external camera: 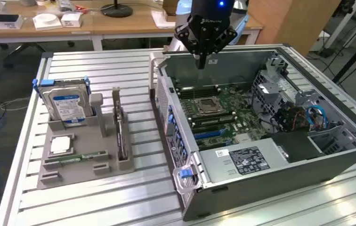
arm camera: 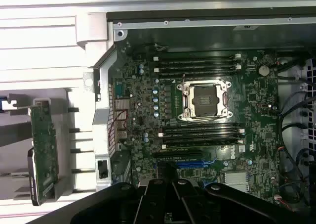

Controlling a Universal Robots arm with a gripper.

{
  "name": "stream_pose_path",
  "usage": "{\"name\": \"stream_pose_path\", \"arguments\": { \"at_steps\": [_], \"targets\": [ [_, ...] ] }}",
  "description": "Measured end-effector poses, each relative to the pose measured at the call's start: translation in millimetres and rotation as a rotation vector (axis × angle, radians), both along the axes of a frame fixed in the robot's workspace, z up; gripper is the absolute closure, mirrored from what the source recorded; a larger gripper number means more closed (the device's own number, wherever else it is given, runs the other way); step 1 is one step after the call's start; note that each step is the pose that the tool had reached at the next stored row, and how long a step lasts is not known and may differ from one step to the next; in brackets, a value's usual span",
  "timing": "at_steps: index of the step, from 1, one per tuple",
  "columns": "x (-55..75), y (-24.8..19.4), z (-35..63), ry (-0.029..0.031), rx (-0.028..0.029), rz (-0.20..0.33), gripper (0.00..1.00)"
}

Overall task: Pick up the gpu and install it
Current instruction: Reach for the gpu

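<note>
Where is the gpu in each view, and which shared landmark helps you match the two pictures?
Exterior view: the gpu stands on edge in the grey holder, between the hard drive and the computer case.
Wrist view: the gpu stands in the holder, outside the case wall.
Shared landmark: the CPU socket on the motherboard.

The gripper (external camera: 200, 62), fingers pressed together and holding nothing, hangs over the far end of the open computer case (external camera: 291, 181) above the motherboard (external camera: 225, 101). At the exterior view's left, the gpu (external camera: 121, 136) stands on edge in a grey holder (external camera: 87, 141) beside the hard drive (external camera: 69, 104) on the worktop (external camera: 102, 202).
</note>
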State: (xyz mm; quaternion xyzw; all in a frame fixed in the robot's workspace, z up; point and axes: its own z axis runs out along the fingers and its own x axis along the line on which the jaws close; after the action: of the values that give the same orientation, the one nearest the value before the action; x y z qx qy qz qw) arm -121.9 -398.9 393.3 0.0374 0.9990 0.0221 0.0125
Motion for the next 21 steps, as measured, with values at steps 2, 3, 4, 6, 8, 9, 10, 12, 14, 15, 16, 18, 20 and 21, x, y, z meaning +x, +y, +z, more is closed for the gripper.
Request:
{"name": "stream_pose_path", "arguments": {
  "at_steps": [2, 3, 4, 6, 8, 9, 10, 12, 14, 15, 16, 18, 20, 21],
  "targets": [
    [0.0, 0.0, 0.0, 0.0, 0.0, 0.0, 0.89],
    [0.0, 0.0, 0.0, 0.0, 0.0, 0.0, 0.89],
    [0.0, 0.0, 0.0, 0.0, 0.0, 0.0, 0.89],
    [0.0, 0.1, -0.1, -0.0001, 0.0001, 0.0, 0.89],
    [0.0, 0.1, -0.1, -0.0001, 0.0001, 0.0, 0.89],
    [0.0, 0.1, 0.0, 0.0, 0.0001, 0.0, 0.89],
    [-0.1, 0.1, -0.1, -0.0001, 0.0001, 0.0, 0.89],
    [-0.1, 0.1, 0.0, 0.0, 0.0001, 0.0, 0.89],
    [-0.1, 0.1, 0.0, 0.0, 0.0, 0.0, 0.89],
    [-0.1, 0.1, 0.0, 0.0, 0.0001, 0.0, 0.89],
    [-0.1, 0.1, 0.0, 0.0, 0.0, 0.0, 0.89],
    [-0.8, 0.2, -0.1, -0.0001, 0.0001, 0.0, 0.89],
    [-3.2, 0.1, -0.2, 0.0, -0.0001, 0.0, 0.89],
    [-4.6, 0.1, -0.3, 0.0, 0.0, 0.0, 0.89]
  ]
}}
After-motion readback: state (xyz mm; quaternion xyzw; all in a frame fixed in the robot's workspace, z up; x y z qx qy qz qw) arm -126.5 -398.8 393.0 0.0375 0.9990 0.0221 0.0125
